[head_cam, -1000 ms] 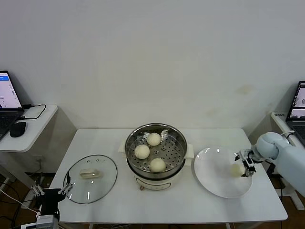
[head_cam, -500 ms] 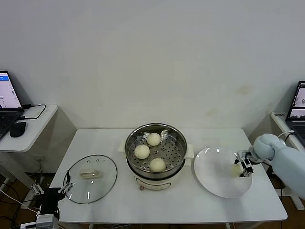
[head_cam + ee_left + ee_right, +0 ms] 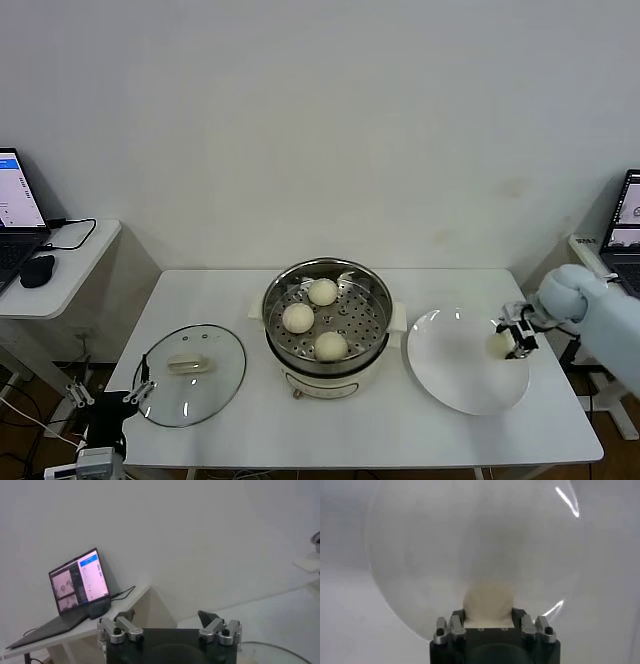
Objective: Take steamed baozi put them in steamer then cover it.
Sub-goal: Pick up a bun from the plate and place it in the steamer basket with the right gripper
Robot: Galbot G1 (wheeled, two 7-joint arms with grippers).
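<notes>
My right gripper (image 3: 511, 339) is shut on one cream-white baozi (image 3: 497, 346) at the right side of the white plate (image 3: 450, 365). The right wrist view shows that baozi (image 3: 488, 600) pinched between both fingers of the right gripper (image 3: 488, 614). The steel steamer (image 3: 362, 318) stands at the table's middle with three baozi (image 3: 298, 318) on its perforated tray. Left of it, the glass cover (image 3: 190, 373) lies flat on the table. The left gripper (image 3: 108, 398) hangs open at the table's front left corner, holding nothing (image 3: 166, 617).
A side table at the far left carries a laptop (image 3: 82, 582) and a black mouse (image 3: 37, 270). Another laptop (image 3: 625, 225) stands at the far right. The white table's right edge (image 3: 560, 345) is close to the plate.
The right gripper has closed on the baozi and raised it slightly over the plate. The left arm, steamer and cover have not moved.
</notes>
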